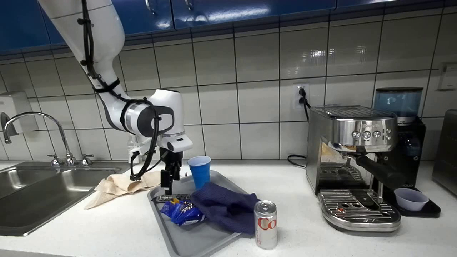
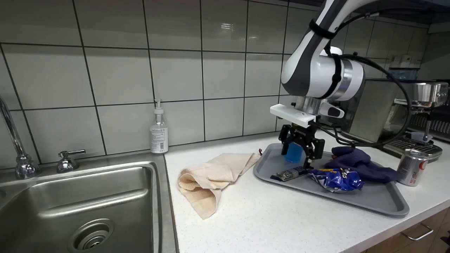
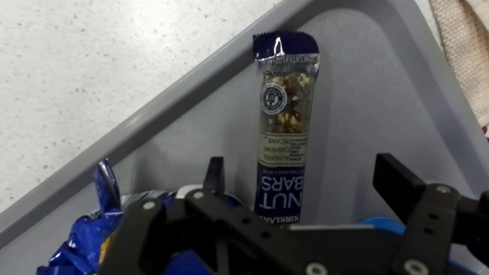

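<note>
- The black two-finger gripper (image 3: pixel 300 177) is pointed downward, and its fingers are spread wide.
- Below them, a slim dark-blue and clear-wrapped nut bar (image 3: pixel 284 114) is laid near a corner of the grey rectangular tray (image 2: pixel 381 199); it is not touched.
- At one side of the bar, a crumpled shiny blue bag (image 2: pixel 337 181) is placed; at the other, an upright blue plastic cup (image 1: pixel 200 174).
- A dark-blue cloth (image 1: pixel 228 207) is bunched on the tray, beside a silver drink can (image 1: pixel 266 228) set on the white counter (image 2: pixel 267 218).
</note>
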